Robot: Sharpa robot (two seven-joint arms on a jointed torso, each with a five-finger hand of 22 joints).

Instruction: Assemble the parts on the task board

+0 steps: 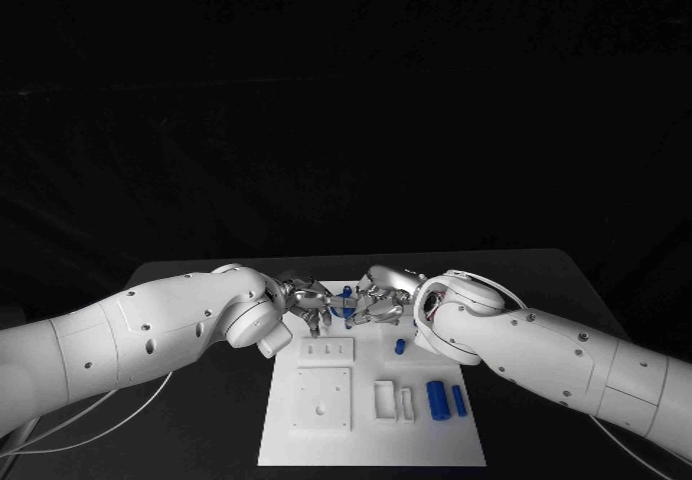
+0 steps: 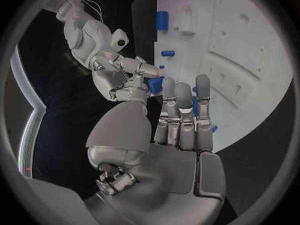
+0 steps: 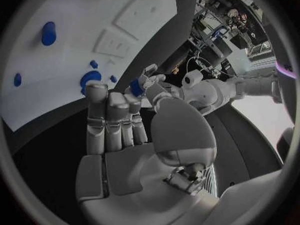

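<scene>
Your left hand (image 1: pixel 306 297) and right hand (image 1: pixel 381 298) meet at the task board's (image 1: pixel 433 445) twelve o'clock edge, the right pinching a blue part (image 1: pixel 346 293) as if to seat it, left's grasp I cannot tell

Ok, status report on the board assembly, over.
Left hand and right hand together over task board far end. Blue part pinched between them. Nothing in the way.

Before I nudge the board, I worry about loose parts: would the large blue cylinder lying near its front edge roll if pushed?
Probably. The large blue cylinder lies on its side on the flat white task board, and nothing visible holds it, so a sideways push may roll it. It looks like a rigid, smooth piece, so it could be somewhat slippery to grip. Its weight cannot be judged.
</scene>
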